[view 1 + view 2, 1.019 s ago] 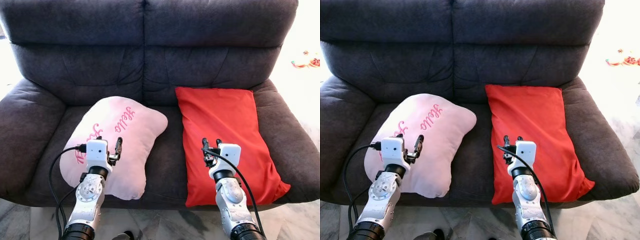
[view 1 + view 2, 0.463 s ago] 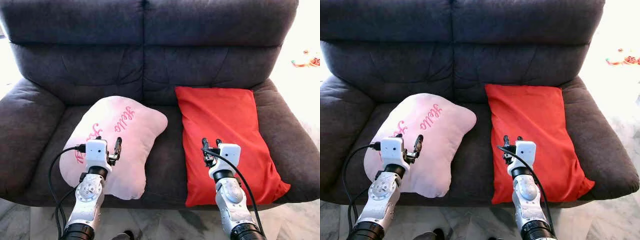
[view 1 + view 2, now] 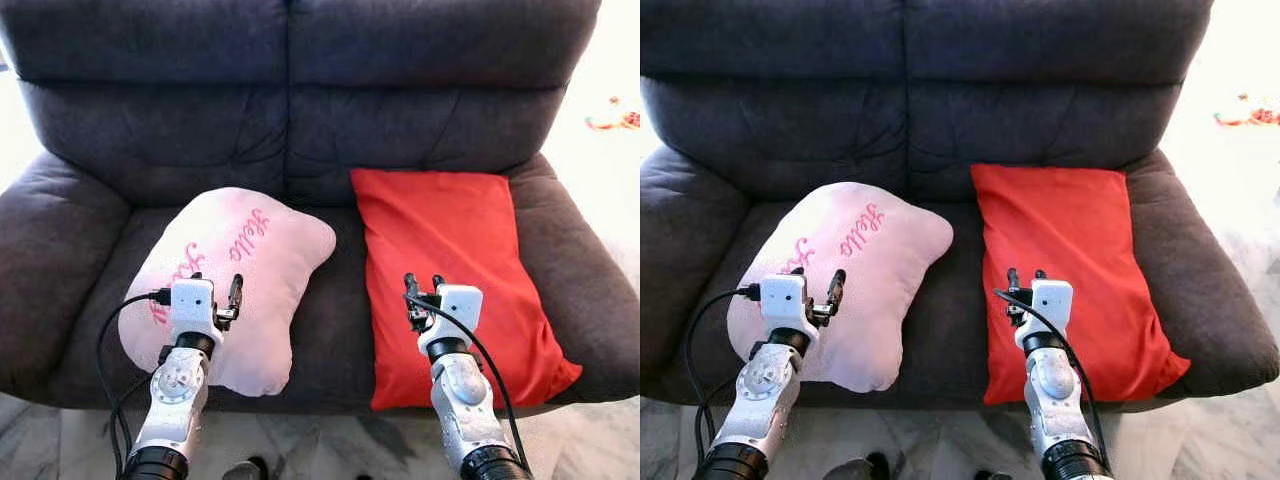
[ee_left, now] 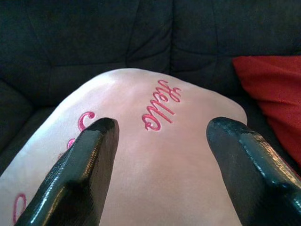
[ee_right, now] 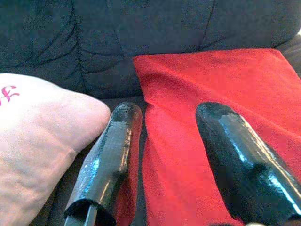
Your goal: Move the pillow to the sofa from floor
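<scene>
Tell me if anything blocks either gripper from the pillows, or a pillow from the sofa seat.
Nothing visible does. The pink pillow and the red pillow both lie on the sofa seat. The left gripper hangs open over the pink one, the right gripper open over the red.

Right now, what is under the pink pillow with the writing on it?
The pink pillow lies on the dark sofa seat, beside the red pillow. The cushion right beneath it is covered, so anything hidden there cannot be seen.
</scene>
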Controlling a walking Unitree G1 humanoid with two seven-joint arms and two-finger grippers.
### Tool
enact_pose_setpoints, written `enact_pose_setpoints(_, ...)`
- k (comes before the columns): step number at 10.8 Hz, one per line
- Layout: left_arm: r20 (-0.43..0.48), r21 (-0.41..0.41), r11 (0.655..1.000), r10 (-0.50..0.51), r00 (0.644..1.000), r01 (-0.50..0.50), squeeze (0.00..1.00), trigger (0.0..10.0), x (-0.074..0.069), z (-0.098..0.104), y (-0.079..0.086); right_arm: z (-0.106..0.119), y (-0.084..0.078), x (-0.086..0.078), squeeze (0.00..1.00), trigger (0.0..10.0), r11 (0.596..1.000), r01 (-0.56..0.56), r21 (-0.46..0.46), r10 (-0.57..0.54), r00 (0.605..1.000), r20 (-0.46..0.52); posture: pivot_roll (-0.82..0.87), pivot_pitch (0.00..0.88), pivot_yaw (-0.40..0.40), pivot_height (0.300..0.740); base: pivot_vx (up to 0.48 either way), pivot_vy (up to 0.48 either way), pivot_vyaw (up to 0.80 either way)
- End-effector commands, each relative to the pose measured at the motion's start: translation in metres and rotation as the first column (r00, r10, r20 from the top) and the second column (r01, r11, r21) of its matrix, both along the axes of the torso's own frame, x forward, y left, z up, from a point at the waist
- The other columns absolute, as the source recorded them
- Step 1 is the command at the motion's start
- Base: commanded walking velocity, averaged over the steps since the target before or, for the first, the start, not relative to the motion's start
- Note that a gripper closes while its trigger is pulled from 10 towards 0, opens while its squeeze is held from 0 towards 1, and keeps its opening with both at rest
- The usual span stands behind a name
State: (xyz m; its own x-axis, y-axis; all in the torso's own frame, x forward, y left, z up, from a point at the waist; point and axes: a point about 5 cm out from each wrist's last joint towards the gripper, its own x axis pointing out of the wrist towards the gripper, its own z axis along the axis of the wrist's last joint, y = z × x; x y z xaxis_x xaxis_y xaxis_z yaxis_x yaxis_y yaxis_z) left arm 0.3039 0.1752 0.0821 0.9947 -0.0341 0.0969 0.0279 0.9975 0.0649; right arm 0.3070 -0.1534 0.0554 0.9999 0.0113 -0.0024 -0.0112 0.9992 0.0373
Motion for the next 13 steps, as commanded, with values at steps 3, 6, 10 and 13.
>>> enact_pose_setpoints(3,-0.009,0.003,1.000,0.017,1.000,-0.017,0.00,10.0,-0.0018,-0.0019,0.0043,-0.0025,0.0015,-0.0009,0.00,10.0,1.000,-0.002,0.004,0.002,1.000,-0.023,0.17,0.160,-0.027,0.670,0.000,0.000,0.00)
enact_pose_setpoints(6,-0.010,0.004,1.000,0.018,1.000,-0.018,0.00,10.0,-0.0017,-0.0019,0.0038,-0.0038,0.0006,-0.0028,0.00,10.0,1.000,-0.002,-0.011,0.001,1.000,-0.020,0.17,0.160,-0.029,0.650,0.000,0.000,0.00)
enact_pose_setpoints(10,-0.004,0.006,1.000,0.018,1.000,-0.018,0.00,10.0,-0.0009,-0.0002,0.0042,-0.0028,0.0008,-0.0024,0.00,10.0,1.000,-0.005,-0.009,0.005,1.000,-0.015,0.17,0.157,-0.029,0.650,0.000,0.000,0.00)
enact_pose_setpoints(13,0.009,0.010,1.000,0.013,1.000,-0.013,0.00,10.0,0.0006,0.0036,0.0039,-0.0027,0.0016,-0.0023,0.00,10.0,1.000,-0.008,-0.005,0.008,1.000,-0.014,0.17,0.150,-0.028,0.650,0.000,0.000,0.00)
